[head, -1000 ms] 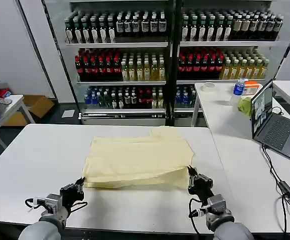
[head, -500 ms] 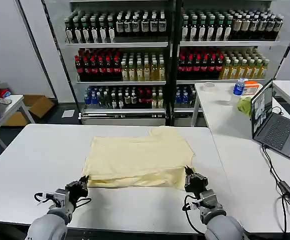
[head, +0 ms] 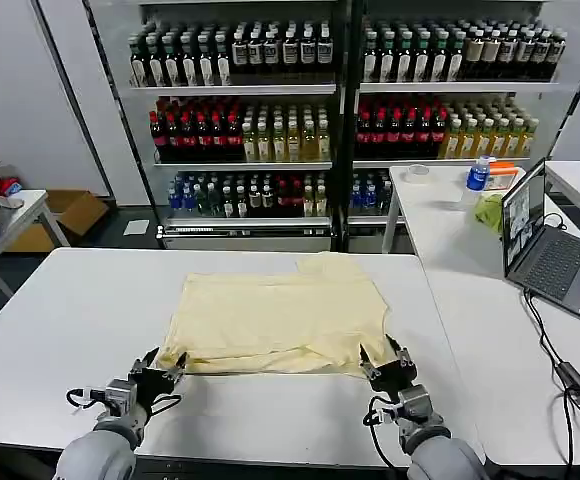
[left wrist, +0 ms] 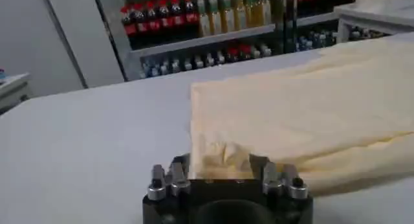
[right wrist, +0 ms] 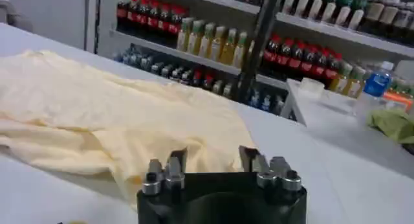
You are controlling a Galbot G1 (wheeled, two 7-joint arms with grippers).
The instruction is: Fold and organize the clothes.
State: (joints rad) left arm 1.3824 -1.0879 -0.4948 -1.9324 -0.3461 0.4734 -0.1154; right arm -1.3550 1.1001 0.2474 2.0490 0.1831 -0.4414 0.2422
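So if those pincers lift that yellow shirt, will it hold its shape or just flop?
Probably flop: the T-shirt lies in soft, wrinkled layers on the table. It looks thin, so likely light. Pushed, it would probably bunch up. The left pincer and right pincer sit open at its near corners.

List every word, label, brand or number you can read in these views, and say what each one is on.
No text is readable anywhere.
Bottle labels on the shelves: too small and blurred to read.
Blue-capped bottle on the side table: label unreadable.
Laptop: screen shows an image, no legible words.
T-shirt: no print or label visible.
Left gripper and right gripper: no markings visible.
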